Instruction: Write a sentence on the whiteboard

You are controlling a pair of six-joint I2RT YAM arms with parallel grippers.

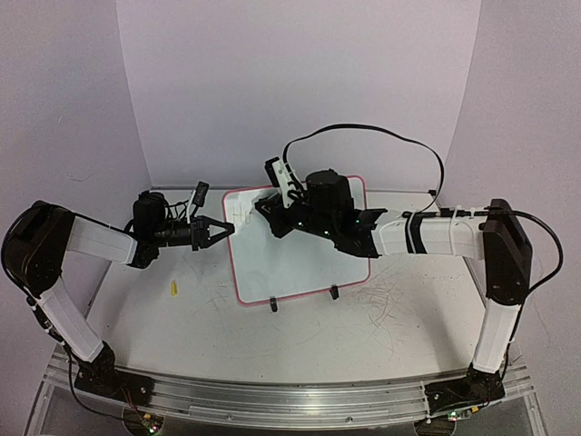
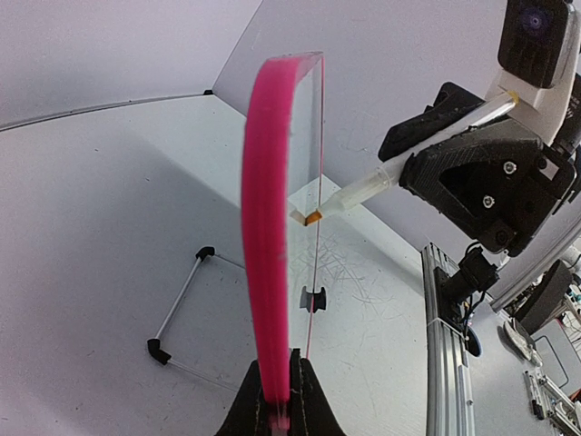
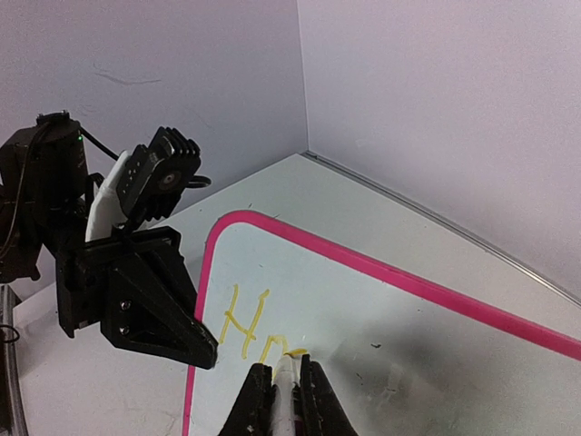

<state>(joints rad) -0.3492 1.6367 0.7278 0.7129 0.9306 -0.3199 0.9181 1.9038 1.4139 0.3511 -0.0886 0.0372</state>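
On the whiteboard (image 3: 408,327), the sentence (image 3: 241,325) shows (faint overhead).

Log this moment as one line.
left end effector: shut on whiteboard edge | right end effector: shut on marker, tip on whiteboard | sentence: begun, H plus partial letter

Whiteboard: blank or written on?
Written on. The whiteboard bears yellow letters, roughly "Ho", and the right gripper holds a marker at the last stroke.

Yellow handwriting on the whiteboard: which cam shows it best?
Right wrist. The handwriting is in plain sight there, an H and the start of a second letter, at the marker tip. Top external: the right arm overlaps the whiteboard; letters only faint. Left wrist: board edge-on, no writing visible.
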